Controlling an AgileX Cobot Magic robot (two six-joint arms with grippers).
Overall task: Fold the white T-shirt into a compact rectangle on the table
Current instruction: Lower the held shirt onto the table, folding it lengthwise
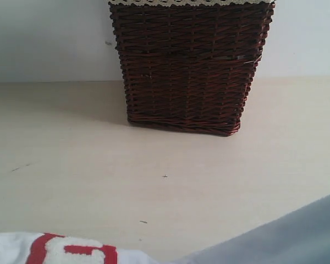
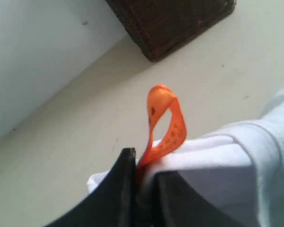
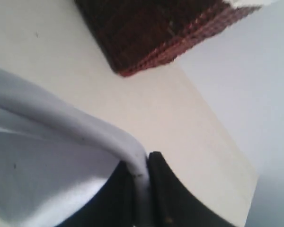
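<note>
The white T-shirt [image 1: 22, 247] shows at the bottom edge of the exterior view, with a red band of fuzzy white lettering [image 1: 71, 250]; a grey, shaded fold [image 1: 297, 236] rises at the bottom right. My left gripper [image 2: 141, 177] is shut on the white T-shirt [image 2: 217, 161] at the collar, right by the looped orange neck tag [image 2: 165, 123]. Over in the right wrist view, my right gripper [image 3: 143, 172] is shut on a rolled hem of the white T-shirt [image 3: 47, 156], held above the table [image 3: 180, 118]. Neither gripper shows in the exterior view.
A dark brown wicker basket [image 1: 190, 66] with a pale lace rim stands at the back middle of the table [image 1: 99, 181], against a white wall [image 1: 44, 38]. Small dark specks [image 1: 164, 176] dot the beige surface.
</note>
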